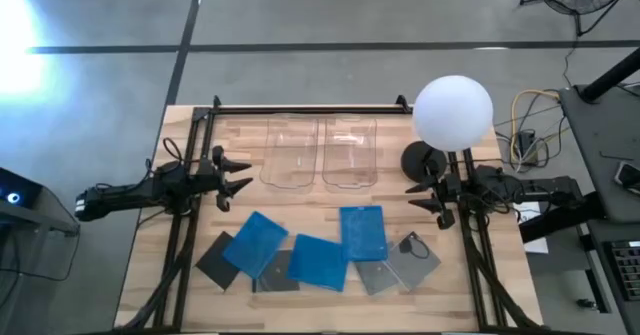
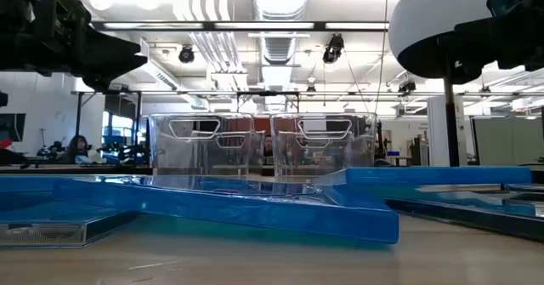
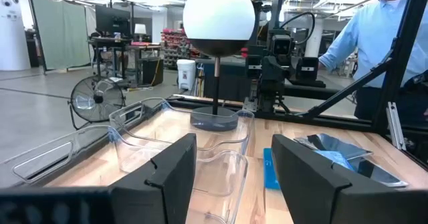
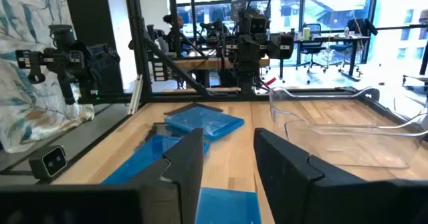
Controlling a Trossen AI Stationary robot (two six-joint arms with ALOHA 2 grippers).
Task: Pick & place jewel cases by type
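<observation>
Several jewel cases lie flat in a loose row on the table's near half. Three are translucent blue: one on the left [image 1: 256,243], one in the middle [image 1: 319,261], one right of it [image 1: 362,232]. Dark grey ones lie at the left end [image 1: 216,260], under the middle [image 1: 275,273] and on the right [image 1: 400,263], overlapping the blue ones. My left gripper [image 1: 240,172] hangs open above the table's left side, my right gripper [image 1: 417,197] open above its right side. Both point inward, clear of the cases.
Two clear rounded plastic bins [image 1: 290,152] [image 1: 349,152] stand side by side at the table's far middle. A lamp with a white globe [image 1: 452,112] and a dark round base [image 1: 422,160] stands at the far right. A person in a light blue shirt [image 3: 364,33] stands beyond the table.
</observation>
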